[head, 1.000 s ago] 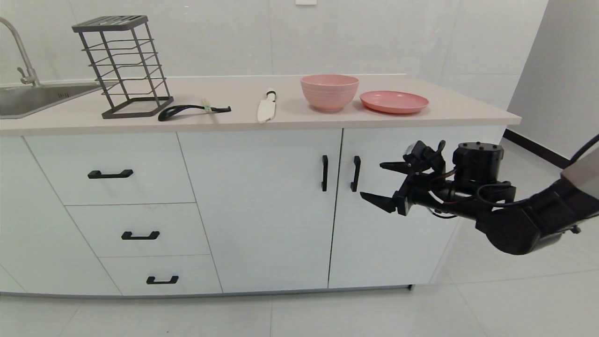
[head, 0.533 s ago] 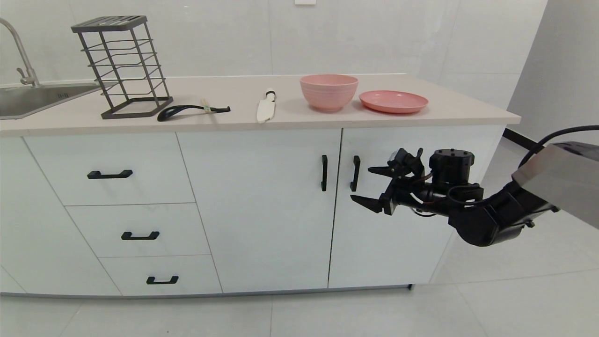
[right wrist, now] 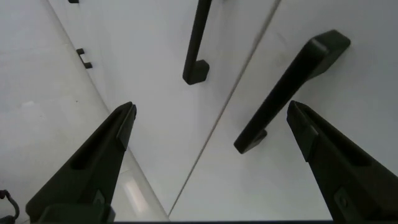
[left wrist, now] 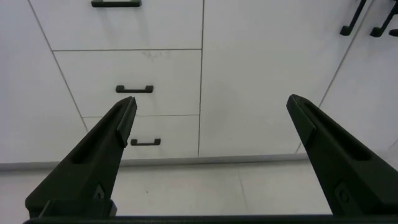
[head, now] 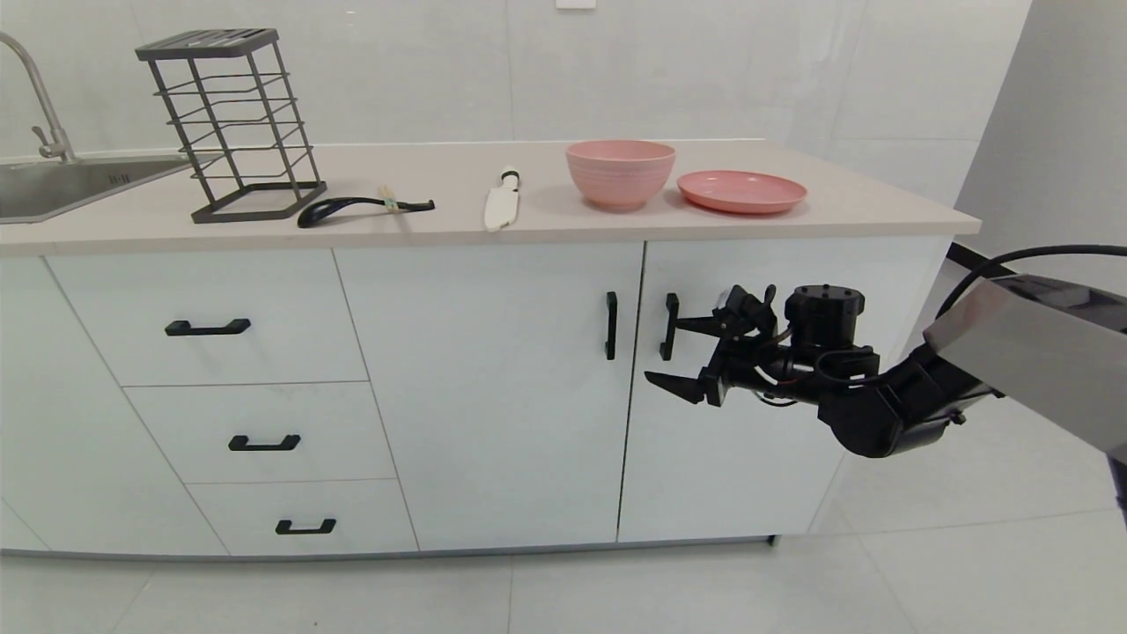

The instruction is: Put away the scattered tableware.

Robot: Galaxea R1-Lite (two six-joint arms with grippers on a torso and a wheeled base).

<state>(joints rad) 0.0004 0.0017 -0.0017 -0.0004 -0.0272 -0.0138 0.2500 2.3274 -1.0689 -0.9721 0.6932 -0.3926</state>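
Note:
On the countertop [head: 845, 211] stand a pink bowl [head: 620, 173] and, to its right, a pink plate [head: 741, 191]. A white knife [head: 501, 202] lies left of the bowl. Further left, a black spoon [head: 345, 208] lies with chopsticks [head: 387, 199] beside a dark wire rack [head: 232, 123]. My right gripper [head: 666, 350] hangs open below the counter, just in front of the right cupboard door's handle [head: 671, 326]. In the right wrist view this gripper [right wrist: 211, 112] is open, with that handle [right wrist: 289, 93] close ahead between the fingers. My left gripper [left wrist: 211, 107] is open and holds nothing, facing the drawers.
A sink [head: 62, 183] with a tap sits at the counter's far left. Below are three drawers with black handles [head: 207, 328] and two cupboard doors; the left door's handle [head: 610, 325] is next to the right one. The tiled floor lies open in front.
My right arm has moved left toward the cupboard doors, bringing the open gripper up to the right door's handle. The tableware has not moved.

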